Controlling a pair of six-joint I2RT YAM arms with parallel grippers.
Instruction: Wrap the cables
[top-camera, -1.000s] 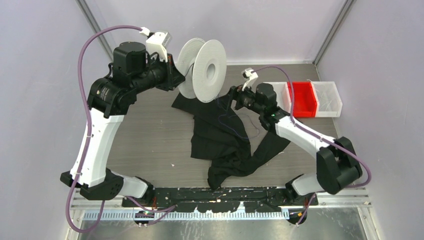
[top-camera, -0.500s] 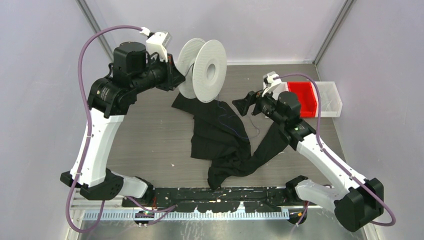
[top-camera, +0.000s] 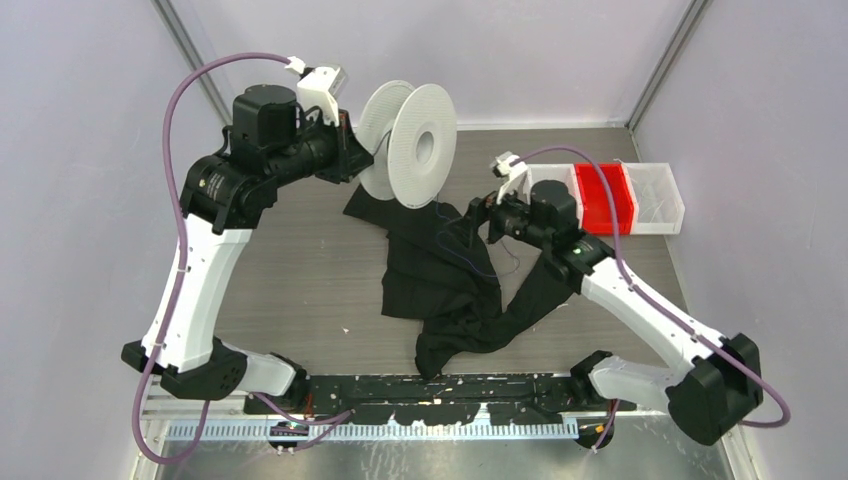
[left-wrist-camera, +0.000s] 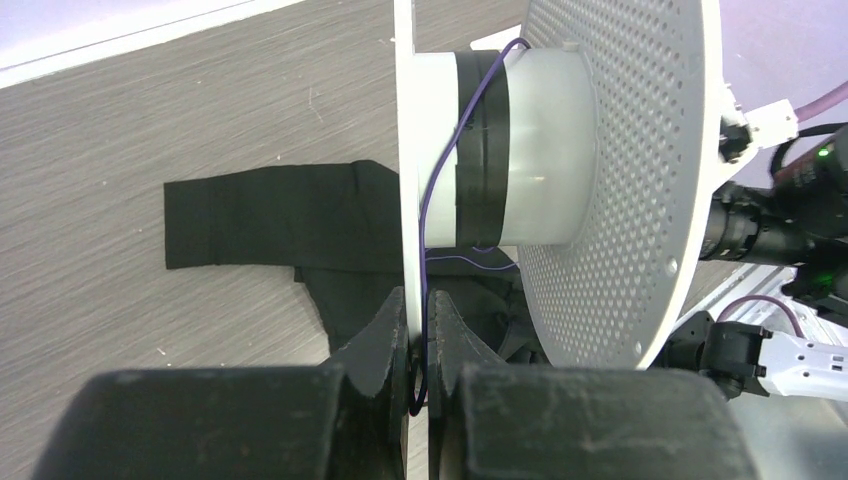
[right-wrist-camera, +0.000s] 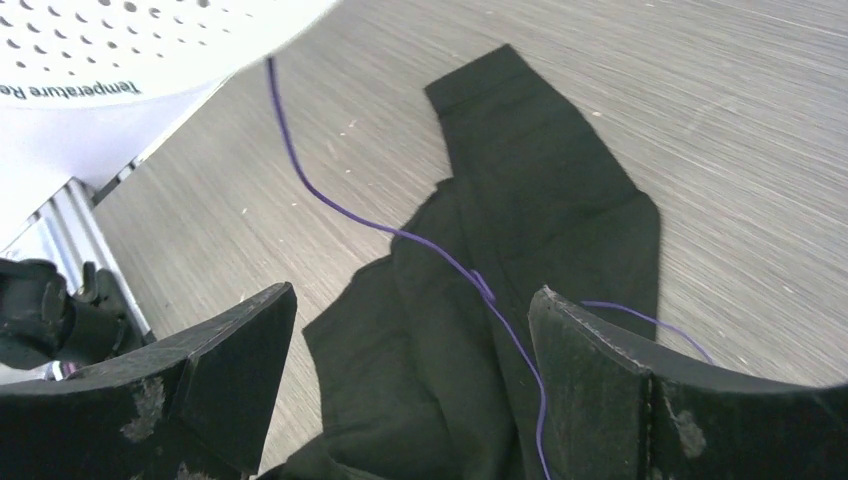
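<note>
A white plastic spool (top-camera: 412, 138) is held up above the table's back by my left gripper (top-camera: 350, 152). In the left wrist view the left gripper (left-wrist-camera: 418, 335) is shut on the spool's near flange (left-wrist-camera: 403, 150). The thin purple cable (left-wrist-camera: 440, 180) crosses the black-taped core and runs down beside the flange into the jaws. The cable (right-wrist-camera: 400, 235) trails from the spool over the black cloth (right-wrist-camera: 540, 180). My right gripper (right-wrist-camera: 412, 330) is open and empty above that cloth, with the cable passing between its fingers close to the right one. It hovers just right of the spool (top-camera: 478, 215).
The black cloth (top-camera: 440, 280) lies crumpled across the table's middle, with loose cable (top-camera: 468, 260) looping on it. A red bin (top-camera: 603, 198) and a clear bin (top-camera: 662, 195) stand at the right edge. Walls close in the back and sides.
My right arm swung out to the right, then came back left toward the spool, and its gripper is now over the cloth. The left arm and spool barely shifted.
</note>
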